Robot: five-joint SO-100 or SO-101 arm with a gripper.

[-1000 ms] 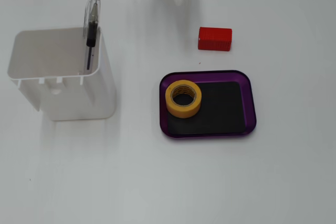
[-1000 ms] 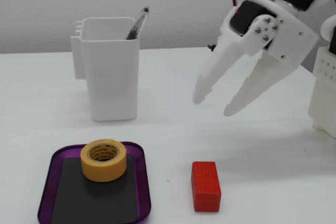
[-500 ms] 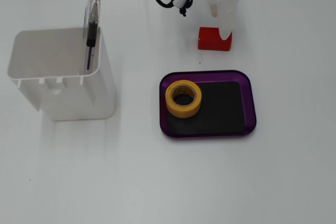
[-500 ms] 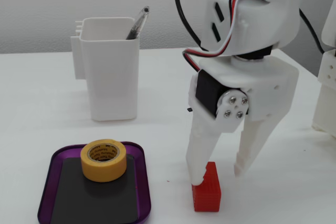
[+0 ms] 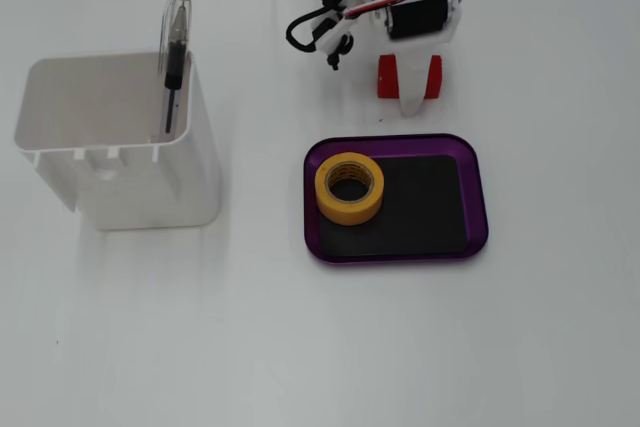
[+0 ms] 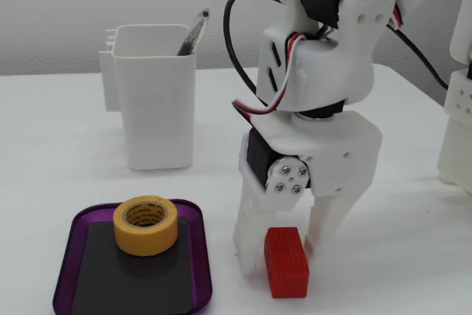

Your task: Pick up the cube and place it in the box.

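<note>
The red cube (image 6: 286, 263) lies on the white table, its long side pointing toward the camera in a fixed view. My gripper (image 6: 280, 253) points down over it, jaws spread, one white finger (image 6: 251, 237) at the cube's left and one at its right, close to its sides. In the top-down fixed view the gripper (image 5: 410, 87) covers the cube's middle, and red (image 5: 387, 76) shows on both sides of a white finger. The purple box (image 5: 476, 197) lies just below the cube there and at the lower left (image 6: 200, 271) in the other view.
A yellow tape roll (image 5: 349, 188) stands in the box's left part, also seen in the other view (image 6: 146, 225). A tall white container (image 5: 120, 147) with a pen (image 5: 174, 47) stands left of the box. Black and red cables (image 5: 320, 22) hang by the arm.
</note>
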